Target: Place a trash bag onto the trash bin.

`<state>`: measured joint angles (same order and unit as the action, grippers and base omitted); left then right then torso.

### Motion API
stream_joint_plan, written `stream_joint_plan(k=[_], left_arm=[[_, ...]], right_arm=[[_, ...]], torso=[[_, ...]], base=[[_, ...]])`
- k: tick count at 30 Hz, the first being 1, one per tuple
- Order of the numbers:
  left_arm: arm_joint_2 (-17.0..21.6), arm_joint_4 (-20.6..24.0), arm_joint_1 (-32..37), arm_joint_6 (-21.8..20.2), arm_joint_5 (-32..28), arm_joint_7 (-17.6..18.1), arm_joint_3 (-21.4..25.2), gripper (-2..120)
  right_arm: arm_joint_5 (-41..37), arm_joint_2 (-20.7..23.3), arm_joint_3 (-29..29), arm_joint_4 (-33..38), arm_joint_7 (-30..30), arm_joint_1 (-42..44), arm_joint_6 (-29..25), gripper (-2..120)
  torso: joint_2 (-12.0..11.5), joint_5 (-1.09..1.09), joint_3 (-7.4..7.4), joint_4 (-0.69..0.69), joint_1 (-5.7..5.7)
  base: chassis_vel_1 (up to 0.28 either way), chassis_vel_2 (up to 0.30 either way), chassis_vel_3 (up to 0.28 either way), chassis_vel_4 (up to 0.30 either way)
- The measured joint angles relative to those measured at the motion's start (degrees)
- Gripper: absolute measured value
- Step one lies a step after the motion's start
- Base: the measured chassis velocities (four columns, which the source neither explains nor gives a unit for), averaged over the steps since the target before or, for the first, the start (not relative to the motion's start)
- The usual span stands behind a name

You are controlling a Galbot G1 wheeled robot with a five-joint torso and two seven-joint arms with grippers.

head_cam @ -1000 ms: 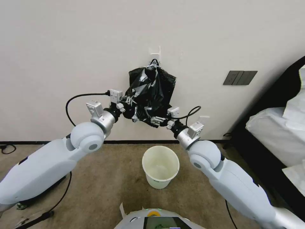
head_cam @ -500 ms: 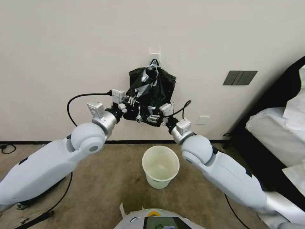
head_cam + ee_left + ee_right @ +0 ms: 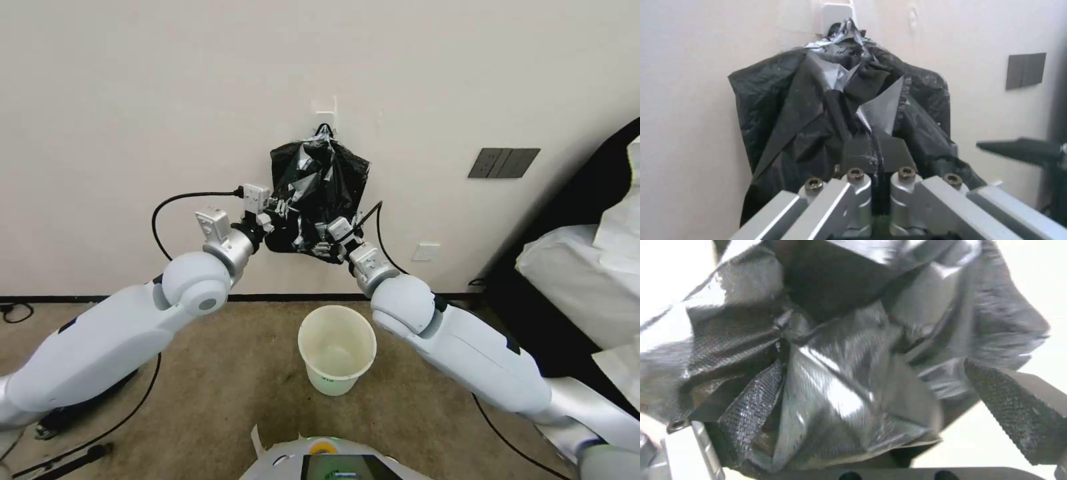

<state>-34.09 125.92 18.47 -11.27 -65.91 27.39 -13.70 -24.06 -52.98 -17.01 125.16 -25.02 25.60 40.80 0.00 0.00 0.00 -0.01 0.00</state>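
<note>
**Grippers at the hanging bag, bin below**

Bin [image 3: 337, 348] stands nearest, upright on the brown carpet [image 3: 220, 393] just ahead of the robot's base, its mouth open upward and nothing draped over its rim. It sits between the two forearms, touching neither.

Above and beyond it, both arms reach up toward the wall [image 3: 133, 100], converging on the lower edge of the bag [image 3: 319, 183]. The left gripper [image 3: 279, 215] is at the bag's lower left corner; in the left wrist view its fingers [image 3: 889, 151] are drawn together with a fold of black film pinched between them, so it has hold of the bag [image 3: 835, 113]. The right gripper [image 3: 321, 248] is at the bag's lower middle, just right of the left one. In the right wrist view its jaws stand wide apart: one textured pad [image 3: 753, 400] lies against the crinkled plastic [image 3: 844, 373], the other pad [image 3: 1018, 406] is clear of it with pale wall showing between, so it grips nothing.

Farthest back, the bag hangs from a small white hook [image 3: 325, 110] on the wall, gathered to a knot at the top and spreading out below in glossy folds. A dark switch plate [image 3: 503, 163] is on the wall well to the right.
</note>
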Motion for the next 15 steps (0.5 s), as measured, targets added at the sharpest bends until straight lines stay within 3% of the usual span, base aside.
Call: stream_joint_plan(k=[10,15], left_arm=[[0.03,0.90,0.15,-0.02,-0.04,0.10,0.01,0],[-0.31,0.78,-0.27,-0.03,-0.07,0.10,-0.46,0]], right_arm=[[10.07,1.67,3.03,-1.60,-2.08,2.59,0.09,100],[10.48,2.63,3.49,-1.04,-0.84,3.30,0.04,98]], torso=[[0.00,0.00,0.00,0.01,0.00],[0.00,0.00,0.00,0.01,0.00]], base=[[0.000,0.000,0.000,0.000],[0.000,0.000,0.000,0.000]])
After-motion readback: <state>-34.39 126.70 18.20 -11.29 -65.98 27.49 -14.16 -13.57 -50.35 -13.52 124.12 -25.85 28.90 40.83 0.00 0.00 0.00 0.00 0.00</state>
